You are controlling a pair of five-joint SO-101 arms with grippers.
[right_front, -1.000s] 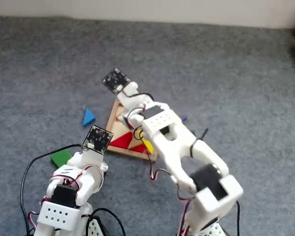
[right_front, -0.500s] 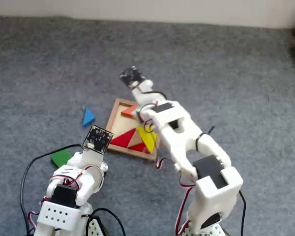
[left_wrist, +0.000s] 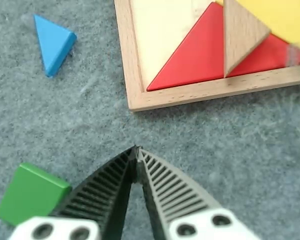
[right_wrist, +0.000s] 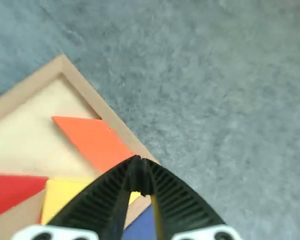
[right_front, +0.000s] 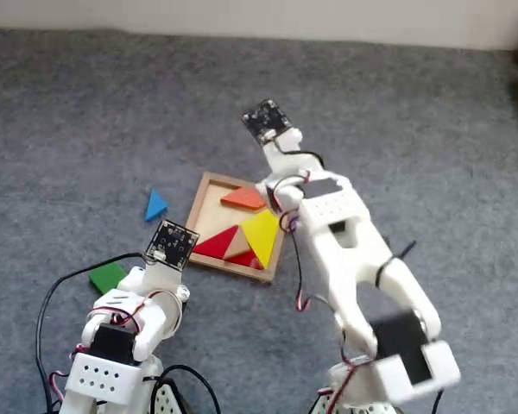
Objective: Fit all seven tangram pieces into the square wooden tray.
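Note:
The square wooden tray [right_front: 198,200] lies mid-carpet holding an orange parallelogram [right_front: 244,198], a yellow triangle [right_front: 261,235], a red triangle [right_front: 214,245] and a bare-wood triangle [right_front: 238,250]. A light blue triangle [right_front: 155,205] and a green piece [right_front: 106,277] lie on the carpet left of it. My left gripper [left_wrist: 136,150] is shut and empty, just short of the tray's near rim [left_wrist: 135,100]. My right gripper [right_wrist: 138,161] is shut and empty over the tray's far right rim [right_wrist: 90,87], beside the orange parallelogram [right_wrist: 90,137]. A dark blue piece [right_wrist: 140,226] peeks out under its fingers.
Grey carpet surrounds the tray, with open room behind and to the right. The right arm [right_front: 337,233] stretches along the tray's right side. The left arm [right_front: 125,332] sits at the near left, close to the green piece [left_wrist: 30,192] and the blue triangle [left_wrist: 52,42].
The right arm has swung from over the tray's left part to its far right corner, uncovering the orange and yellow pieces. The left arm has stayed still.

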